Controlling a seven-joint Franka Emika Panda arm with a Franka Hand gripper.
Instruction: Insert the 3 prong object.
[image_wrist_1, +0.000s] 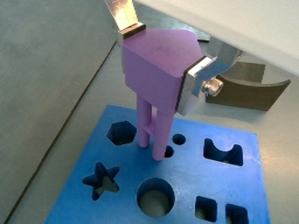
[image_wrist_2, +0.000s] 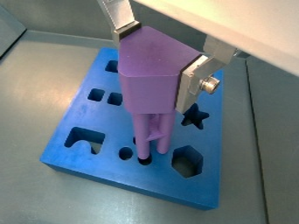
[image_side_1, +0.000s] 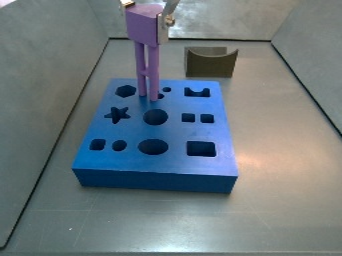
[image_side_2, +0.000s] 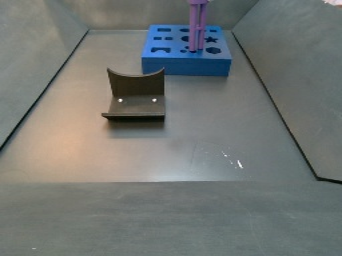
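The gripper (image_wrist_1: 162, 54) is clamping the 3 prong object (image_wrist_1: 158, 74) upright over the blue block (image_side_1: 158, 135), the olive block (image_side_1: 210, 61) sitting well apart.

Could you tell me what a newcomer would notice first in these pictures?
Probably the lilac 3 prong object, upright in the gripper, prong tips at small holes in the blue block. Next, the dark olive curved-top block, alone on the floor, apart from the blue block.

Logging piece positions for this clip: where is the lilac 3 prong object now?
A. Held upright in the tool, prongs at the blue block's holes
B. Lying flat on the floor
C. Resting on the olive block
A: the tool grips the 3 prong object upright, prong tips at the blue block.
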